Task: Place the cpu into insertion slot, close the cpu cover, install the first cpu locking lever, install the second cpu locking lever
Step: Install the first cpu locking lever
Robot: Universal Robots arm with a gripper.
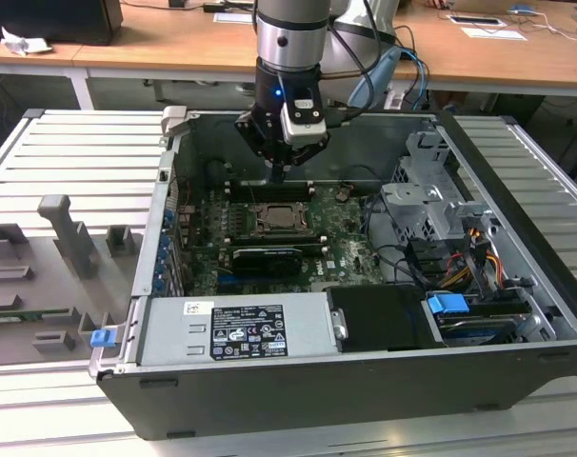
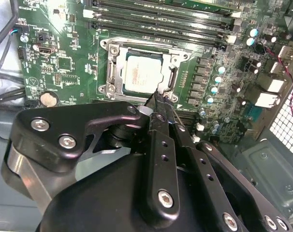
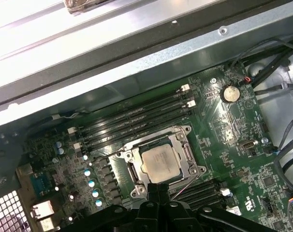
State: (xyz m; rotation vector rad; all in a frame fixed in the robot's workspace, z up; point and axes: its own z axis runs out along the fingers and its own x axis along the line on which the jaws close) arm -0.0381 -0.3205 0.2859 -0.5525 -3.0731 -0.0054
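The cpu, a pale silver square, lies flat in the insertion slot on the green board. Its pin field is hidden beneath the chip. The cpu cover, a silvery frame with a cut-out centre, lies down around the chip. My gripper hangs inside the open computer case, a little above the slot's far edge. In both wrist views its thin black fingers are pressed together, empty, with the tip just beside the socket frame.
Long black memory slots run along both sides of the socket. A black card lies in front of it, then the grey power supply. Drive cage and cables fill the exterior view's right. Case walls enclose the board.
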